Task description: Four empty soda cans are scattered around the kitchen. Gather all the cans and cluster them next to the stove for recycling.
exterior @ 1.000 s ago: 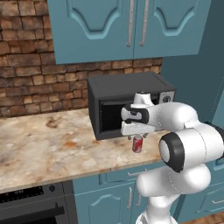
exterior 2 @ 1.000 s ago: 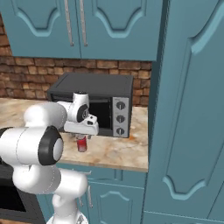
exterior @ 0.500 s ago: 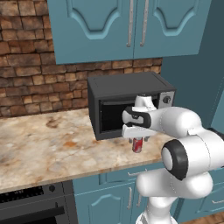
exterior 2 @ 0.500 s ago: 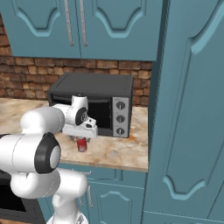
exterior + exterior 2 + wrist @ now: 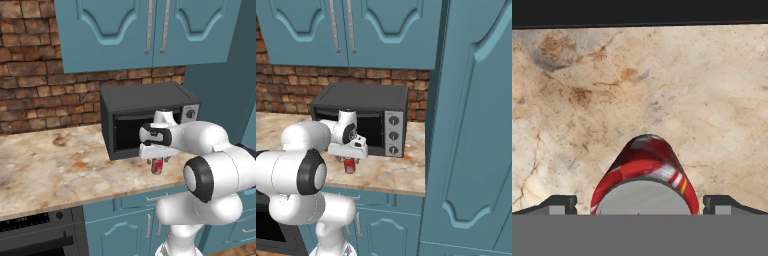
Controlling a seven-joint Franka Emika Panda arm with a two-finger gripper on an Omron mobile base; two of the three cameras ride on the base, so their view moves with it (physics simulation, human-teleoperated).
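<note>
One red soda can (image 5: 157,166) with a silver top stands upright on the beige countertop, just in front of the microwave. My gripper (image 5: 157,159) hangs straight above it, pointing down. In the hand view the can (image 5: 644,172) sits between the two dark fingertips (image 5: 559,204), with a gap on each side, so the jaws are open and hold nothing. From the right, the can (image 5: 349,166) shows below the gripper (image 5: 350,158). The stove is out of view.
A black microwave (image 5: 145,117) stands right behind the can, close to my hand. The marbled countertop (image 5: 50,170) stretches to the left under a brick wall. A black oven front (image 5: 45,237) sits below the counter. A tall teal cabinet (image 5: 471,125) closes off the right side.
The hand has come down a little over the can and the elbow has shifted. The jaws stay open and the can has not moved.
</note>
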